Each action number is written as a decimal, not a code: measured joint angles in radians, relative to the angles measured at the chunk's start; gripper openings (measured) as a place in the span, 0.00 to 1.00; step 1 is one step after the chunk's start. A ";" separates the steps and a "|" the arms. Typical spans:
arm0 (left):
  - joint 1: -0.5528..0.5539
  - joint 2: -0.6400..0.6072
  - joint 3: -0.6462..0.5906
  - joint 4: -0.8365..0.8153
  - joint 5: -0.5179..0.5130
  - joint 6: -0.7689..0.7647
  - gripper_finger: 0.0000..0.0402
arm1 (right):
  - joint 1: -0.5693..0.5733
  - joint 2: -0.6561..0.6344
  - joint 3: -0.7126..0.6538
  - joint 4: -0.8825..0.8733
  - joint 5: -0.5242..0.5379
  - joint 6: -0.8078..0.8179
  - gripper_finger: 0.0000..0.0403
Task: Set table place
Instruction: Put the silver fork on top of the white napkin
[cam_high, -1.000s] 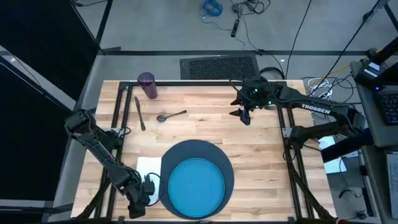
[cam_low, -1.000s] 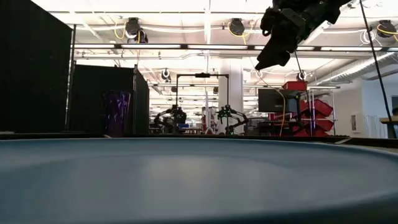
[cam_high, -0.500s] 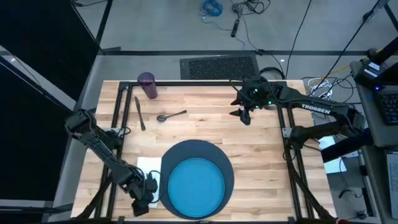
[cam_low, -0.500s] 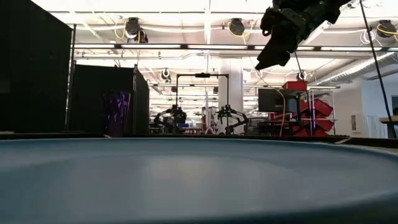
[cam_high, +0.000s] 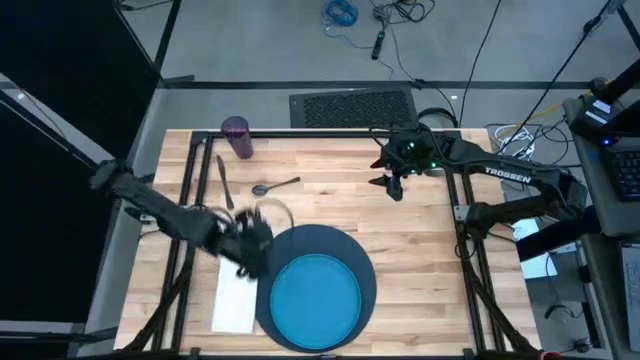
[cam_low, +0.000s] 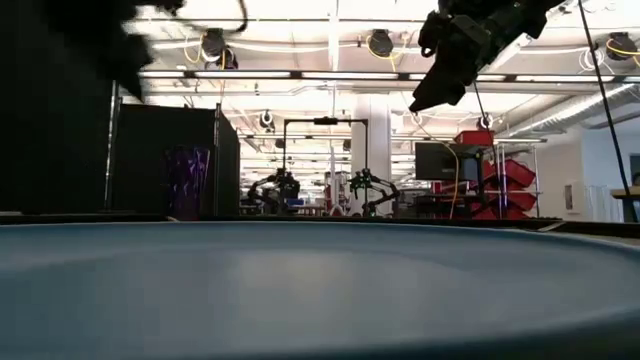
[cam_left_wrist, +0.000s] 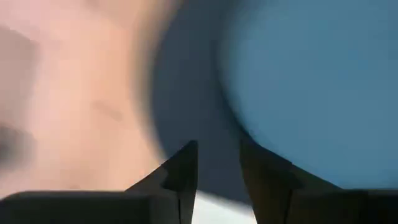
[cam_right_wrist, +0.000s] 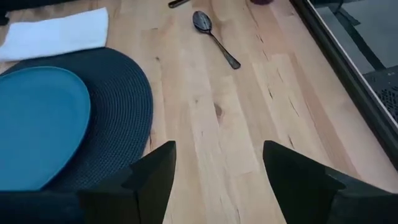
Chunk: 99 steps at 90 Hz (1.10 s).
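robotics lab | other robot arms (cam_low: 365, 190) behind | red bins (cam_low: 505, 180)

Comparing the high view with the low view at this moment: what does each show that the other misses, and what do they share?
Only the high view shows the table, the white napkin left of the mat, the spoon and a dark utensil. Only the low view shows the room behind, with its ceiling lights. Both show the blue plate, filling the low view's foreground, the purple cup, the blurred left end effector and the right end effector raised over the far side.
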 joint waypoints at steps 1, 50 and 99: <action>0.010 -0.007 0.000 0.001 -0.030 0.008 0.26 | 0.000 0.000 0.000 0.000 0.002 0.000 0.57; 0.350 -0.009 -0.040 0.139 -0.589 0.085 0.26 | -0.085 0.000 0.000 -0.105 0.340 0.025 0.57; 0.505 0.195 -0.089 0.727 -0.156 0.725 0.26 | -0.349 0.177 0.000 -0.324 0.466 -0.021 0.57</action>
